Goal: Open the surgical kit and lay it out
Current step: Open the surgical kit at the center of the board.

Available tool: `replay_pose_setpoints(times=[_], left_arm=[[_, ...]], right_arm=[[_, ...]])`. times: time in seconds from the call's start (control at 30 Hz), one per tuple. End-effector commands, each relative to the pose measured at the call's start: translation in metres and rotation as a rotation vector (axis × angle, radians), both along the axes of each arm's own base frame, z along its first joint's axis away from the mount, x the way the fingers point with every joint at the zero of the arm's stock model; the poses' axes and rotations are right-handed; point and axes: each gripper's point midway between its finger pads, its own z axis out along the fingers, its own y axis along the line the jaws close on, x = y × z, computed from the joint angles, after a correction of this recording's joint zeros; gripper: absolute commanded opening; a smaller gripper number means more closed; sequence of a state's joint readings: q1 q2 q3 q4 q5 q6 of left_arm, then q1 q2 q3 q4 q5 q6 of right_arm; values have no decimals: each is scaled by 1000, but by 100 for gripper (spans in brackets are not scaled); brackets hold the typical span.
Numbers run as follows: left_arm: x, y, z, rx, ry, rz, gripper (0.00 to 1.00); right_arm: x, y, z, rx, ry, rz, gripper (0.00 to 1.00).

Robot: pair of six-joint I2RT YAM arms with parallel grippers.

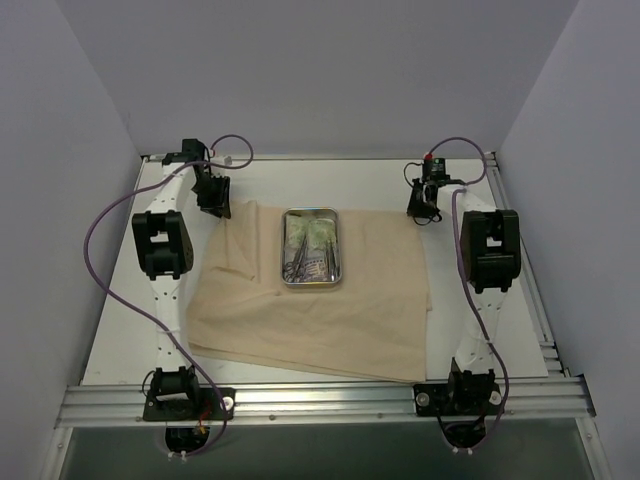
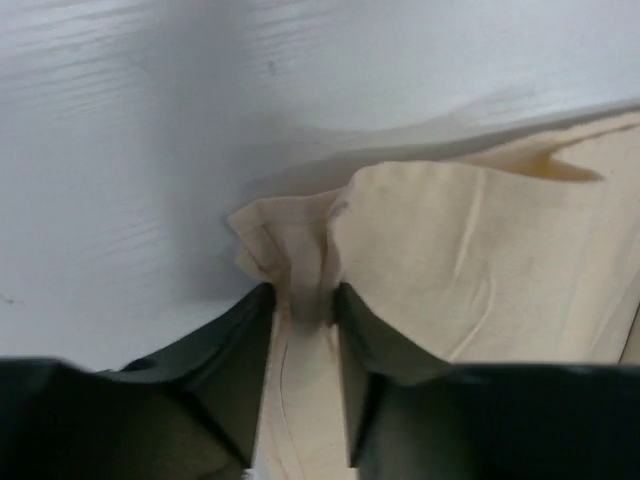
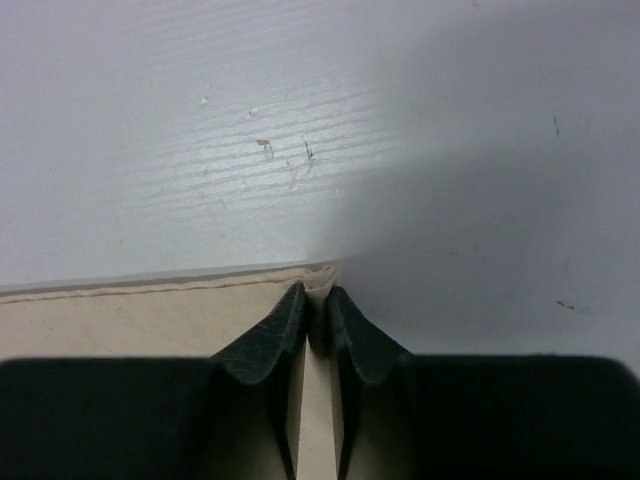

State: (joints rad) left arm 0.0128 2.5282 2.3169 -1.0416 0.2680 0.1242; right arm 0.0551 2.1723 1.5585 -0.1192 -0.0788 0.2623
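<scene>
A beige cloth wrap (image 1: 330, 320) lies spread open across the middle of a white table (image 1: 120, 340). It is a soft, matte sheet with shallow creases, and a second layer shows along its near edge. A rectangular steel tray (image 1: 311, 285) sits on the far half of the sheet. It is shiny, with rounded corners and a raised rim. Inside the tray, thin steel ring-handled clamps (image 1: 297, 262) lie toward the near end and small pale packets (image 1: 312, 230) toward the far end. Finer detail in the tray is too small to make out.

The left gripper (image 1: 213, 200) is down at the sheet's far left corner. In its wrist view, its two black fingers (image 2: 230, 370) pinch a bunched tuck of cloth with a stitched hem, gathered into a narrow ridge. The fabric beside the ridge puffs up loosely off the table.

The right gripper (image 1: 424, 212) is at the far right corner. Its fingers (image 3: 265, 345) are almost pressed together, nipping a thin sliver of the hem. From there the stitched edge runs straight and flat to the left. The tabletop has fine grain lines and a few specks.

Purple cables (image 1: 100, 250) loop from both arms. A ribbed aluminium rail (image 1: 320, 400) runs along the table's near edge.
</scene>
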Motion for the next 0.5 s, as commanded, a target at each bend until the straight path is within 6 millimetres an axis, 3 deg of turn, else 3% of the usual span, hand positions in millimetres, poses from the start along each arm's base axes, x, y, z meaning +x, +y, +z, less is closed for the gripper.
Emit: replay_pose_setpoints(times=[0.0, 0.03, 0.07, 0.13, 0.2, 0.3, 0.33, 0.37, 0.43, 0.47], left_arm=[[-5, -18, -18, -98, 52, -22, 36], [-6, -20, -18, -106, 57, -26, 10], [-6, -21, -18, -113, 58, -28, 2], [-4, -21, -16, -114, 45, -38, 2], [8, -12, -9, -60, -4, -28, 2], [45, 3, 13, 17, -143, 27, 2], [57, 9, 20, 31, -183, 46, 2], [66, 16, 28, 43, -217, 67, 2], [89, 26, 45, 59, -304, 117, 2], [95, 33, 49, 58, -330, 143, 2]], right_arm=[[-14, 2, -30, 64, 86, 4, 7], [-10, 2, -25, 76, 70, -6, 2], [-7, 0, -21, 90, 60, -12, 0], [7, -4, -8, 119, 12, -37, 0], [21, -24, 3, 145, -32, -85, 0], [54, -33, 26, 186, -133, -135, 0], [64, -39, 25, 195, -157, -155, 0], [79, -41, 39, 217, -202, -181, 0], [96, -44, 36, 240, -236, -204, 0], [108, -44, 49, 262, -276, -221, 0]])
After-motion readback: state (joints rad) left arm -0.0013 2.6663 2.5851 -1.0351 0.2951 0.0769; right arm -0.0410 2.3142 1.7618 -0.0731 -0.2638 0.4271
